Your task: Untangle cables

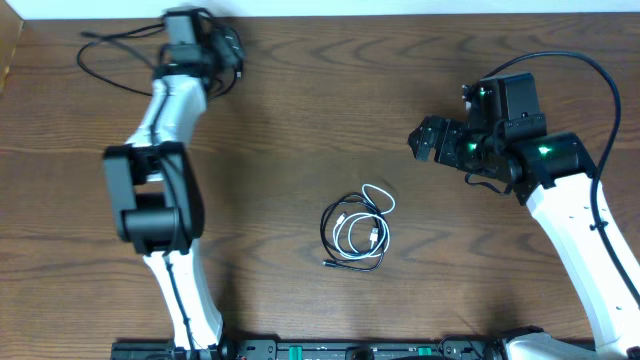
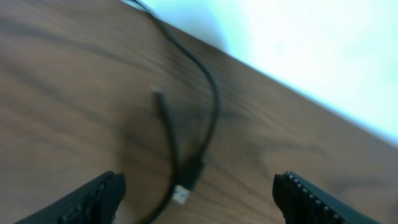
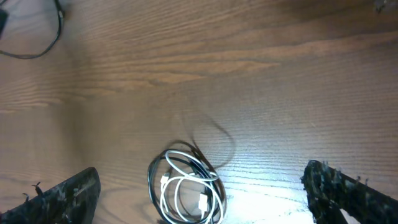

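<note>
I judge untangling half done: one black cable lies apart below my left tool, the white-and-black coil rests in the middle of the table near my right tool, both tools wide open and empty; next, pinch the separate black cable.

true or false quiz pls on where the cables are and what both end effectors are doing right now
1. The thin white cord lies coiled together with a thin black cord near the middle of the table. True.
2. The right end effector is clamped on that coil. False: its fingers are spread open and hold nothing.
3. A separate black cord lies away from the coil, beneath the left end effector. True.
4. The left end effector is shut. False: it is open and empty.
5. The table is white plastic. False: it is dark brown wood.
</note>
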Available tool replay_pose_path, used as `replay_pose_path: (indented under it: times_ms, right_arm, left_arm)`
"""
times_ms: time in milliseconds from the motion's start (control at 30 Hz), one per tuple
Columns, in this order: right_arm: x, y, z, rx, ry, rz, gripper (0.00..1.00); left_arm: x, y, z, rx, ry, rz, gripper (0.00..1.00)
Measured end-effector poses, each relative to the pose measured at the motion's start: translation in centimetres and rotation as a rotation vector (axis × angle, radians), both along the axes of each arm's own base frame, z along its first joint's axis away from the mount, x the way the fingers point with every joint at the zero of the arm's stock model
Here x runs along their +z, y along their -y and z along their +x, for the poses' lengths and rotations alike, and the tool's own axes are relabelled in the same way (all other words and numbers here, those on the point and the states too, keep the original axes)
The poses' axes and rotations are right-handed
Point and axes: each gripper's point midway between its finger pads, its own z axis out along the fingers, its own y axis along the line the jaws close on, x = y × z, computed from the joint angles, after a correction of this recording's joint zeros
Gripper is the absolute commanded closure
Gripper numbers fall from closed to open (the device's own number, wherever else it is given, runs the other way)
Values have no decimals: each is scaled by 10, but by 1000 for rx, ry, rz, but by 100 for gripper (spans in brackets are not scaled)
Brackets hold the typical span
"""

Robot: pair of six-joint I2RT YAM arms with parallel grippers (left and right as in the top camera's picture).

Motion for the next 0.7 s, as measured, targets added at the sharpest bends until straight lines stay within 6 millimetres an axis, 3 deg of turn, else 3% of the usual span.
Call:
replay_pose_path:
  times_ms: [100,233,400,700]
  right_arm:
    - [-1,0,-1,0,-6,-1,1]
    - [-1,0,-2,0,-10,-2,1]
    - [-1,0,-2,0,-10,-2,1]
    - [0,0,0,0,-2,-1,1]
  left_arm:
    - [-17,17,9,-92,20,92,20]
    - [-35,16,18,-131,43,171,26]
    - [-42,5,26,-131,71,228,38]
    - [-50,5,27,-163,69,249,39]
